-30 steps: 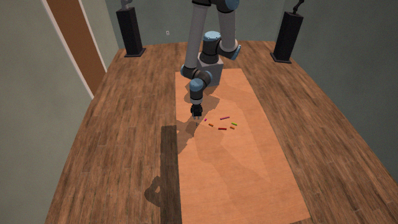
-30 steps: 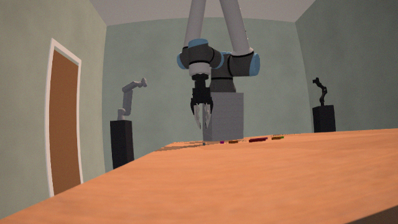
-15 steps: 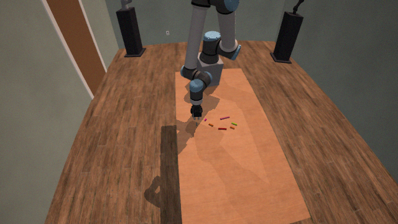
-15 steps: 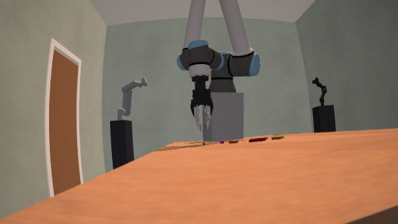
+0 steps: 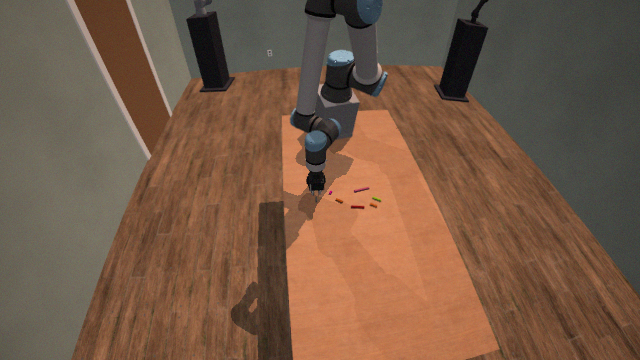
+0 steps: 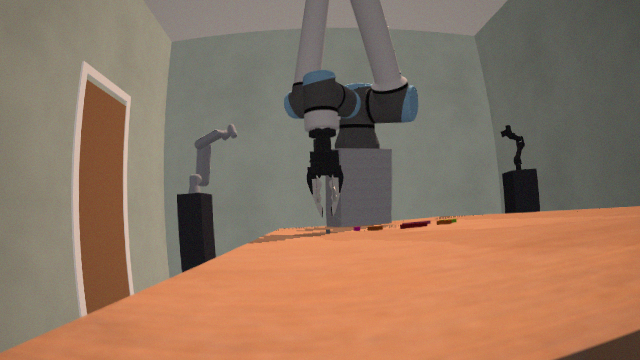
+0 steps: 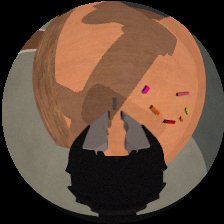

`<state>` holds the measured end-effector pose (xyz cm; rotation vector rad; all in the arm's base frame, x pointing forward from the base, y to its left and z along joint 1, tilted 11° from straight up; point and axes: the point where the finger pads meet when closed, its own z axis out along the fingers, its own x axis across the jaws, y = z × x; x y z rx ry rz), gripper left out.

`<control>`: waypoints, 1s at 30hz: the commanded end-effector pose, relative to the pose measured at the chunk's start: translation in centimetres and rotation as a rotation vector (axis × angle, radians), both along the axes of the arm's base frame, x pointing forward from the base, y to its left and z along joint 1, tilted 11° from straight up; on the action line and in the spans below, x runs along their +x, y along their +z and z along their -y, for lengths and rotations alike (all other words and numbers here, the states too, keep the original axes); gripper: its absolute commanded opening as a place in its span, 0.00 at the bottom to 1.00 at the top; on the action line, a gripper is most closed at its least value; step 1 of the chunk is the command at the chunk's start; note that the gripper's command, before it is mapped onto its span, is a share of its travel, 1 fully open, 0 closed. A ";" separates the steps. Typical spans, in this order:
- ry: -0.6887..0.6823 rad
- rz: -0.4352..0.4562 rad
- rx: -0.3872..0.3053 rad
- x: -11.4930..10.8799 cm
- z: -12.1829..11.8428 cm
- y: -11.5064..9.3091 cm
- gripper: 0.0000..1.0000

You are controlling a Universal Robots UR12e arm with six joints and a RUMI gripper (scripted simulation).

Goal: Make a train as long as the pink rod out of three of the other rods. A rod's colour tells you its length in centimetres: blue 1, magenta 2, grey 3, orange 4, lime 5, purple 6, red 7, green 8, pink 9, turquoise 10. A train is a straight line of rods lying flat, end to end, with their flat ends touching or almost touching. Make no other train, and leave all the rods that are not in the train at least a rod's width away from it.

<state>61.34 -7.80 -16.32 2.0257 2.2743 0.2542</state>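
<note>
My gripper (image 5: 316, 194) hangs above the left part of the orange mat (image 5: 370, 240), fingers pointing down, slightly apart, with nothing between them. It also shows in the exterior view (image 6: 325, 205) and in the wrist view (image 7: 116, 119). A small grey rod (image 7: 114, 103) lies flat on the mat just ahead of the fingertips. To the right lie a magenta rod (image 5: 330, 192), an orange rod (image 5: 339, 200), the pink rod (image 5: 361, 189), a red rod (image 5: 357, 206), a second orange rod (image 5: 373, 204) and a lime rod (image 5: 376, 199), all apart from one another.
The robot's grey base (image 5: 337, 112) stands at the mat's far end. Two black pedestals (image 5: 209, 50) (image 5: 461, 59) stand by the back wall. The mat's left edge runs close beside the gripper.
</note>
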 end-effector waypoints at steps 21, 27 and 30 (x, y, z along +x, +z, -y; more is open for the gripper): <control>0.000 0.001 0.000 0.5 -0.1 -2.5 0.14; 0.000 0.001 0.000 0.5 -0.1 -2.5 0.14; 0.000 0.001 0.000 0.5 -0.1 -2.5 0.14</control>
